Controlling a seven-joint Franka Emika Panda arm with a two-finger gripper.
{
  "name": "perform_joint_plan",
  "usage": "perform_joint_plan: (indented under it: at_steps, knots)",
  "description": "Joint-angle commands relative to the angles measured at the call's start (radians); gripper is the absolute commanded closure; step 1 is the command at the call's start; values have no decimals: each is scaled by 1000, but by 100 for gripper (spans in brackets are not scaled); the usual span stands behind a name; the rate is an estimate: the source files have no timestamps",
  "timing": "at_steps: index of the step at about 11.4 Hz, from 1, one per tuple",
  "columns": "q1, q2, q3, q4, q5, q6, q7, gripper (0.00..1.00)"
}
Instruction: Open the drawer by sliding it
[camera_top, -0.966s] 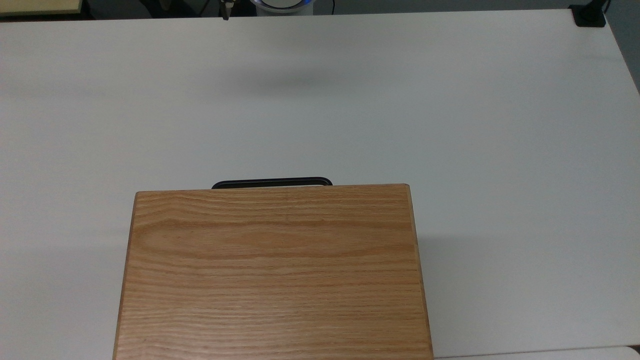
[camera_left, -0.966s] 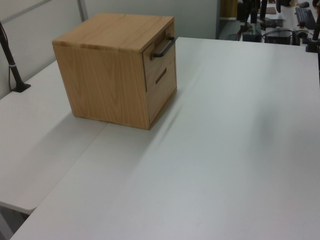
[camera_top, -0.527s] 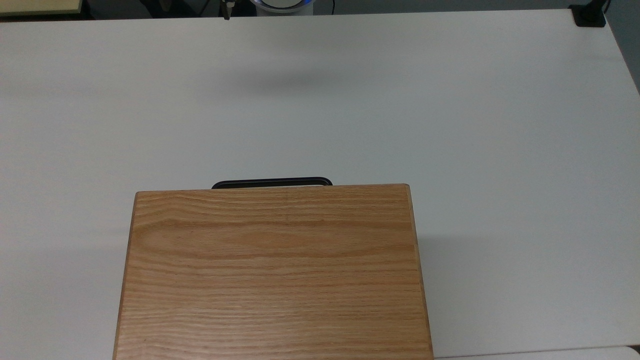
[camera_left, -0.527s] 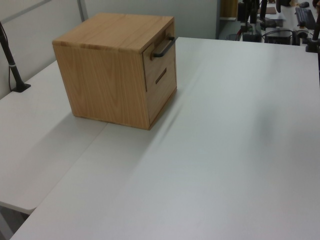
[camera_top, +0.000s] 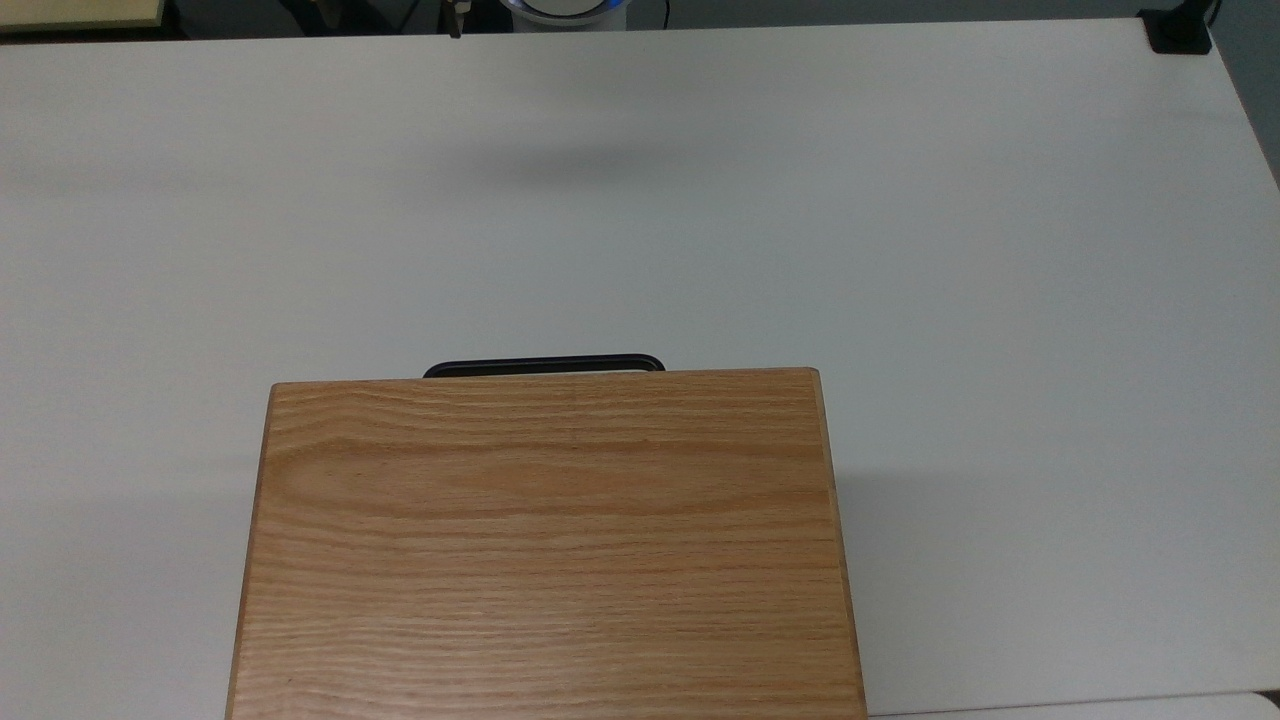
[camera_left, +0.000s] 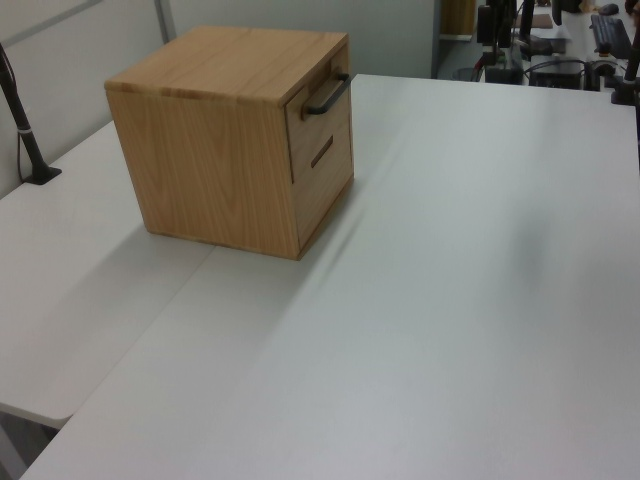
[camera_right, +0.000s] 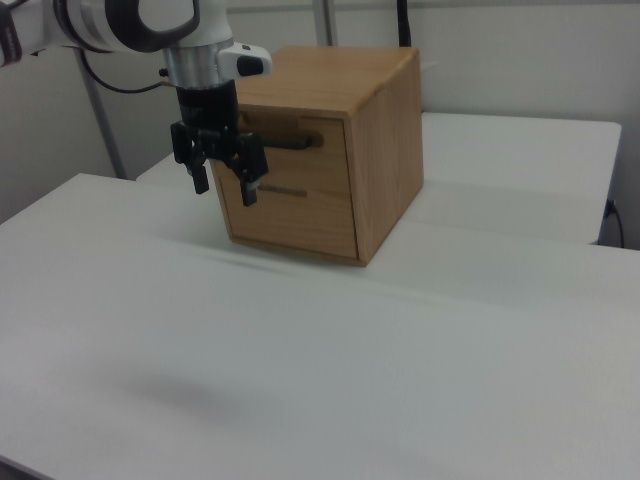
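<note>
Oak-fronted wooden drawer sitting flush in its cabinet.
Its slim black bar handle is running horizontally, facing the open white counter; the black gripper is hanging open, empty.

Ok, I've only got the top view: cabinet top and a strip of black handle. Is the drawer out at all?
Observer: No. In the left view the drawer front sits flush with the cabinet.
Operator: Where's the gripper?
Observer: In the right view the gripper hangs fingers down, in line with the cabinet front's left edge as the right view shows it.
Operator: Open?
Observer: Yes, its fingers are apart and holding nothing.
</note>
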Motion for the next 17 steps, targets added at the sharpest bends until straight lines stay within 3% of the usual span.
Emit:
perform_joint_plan:
  at_steps: [1, 4, 8, 12, 15, 17]
  knots:
    - [5, 1, 3, -2, 11, 14, 77, 0]
    - [48, 49, 4, 1, 9, 92, 249, 0]
    - [93, 138, 16, 2, 21, 338, 783, 0]
    - [128, 193, 15, 4, 135, 626, 1238, 0]
    - [149, 234, 15, 5, 179, 818, 1388, 3]
    - [165, 276, 15, 34, 176, 853, 1397, 14]
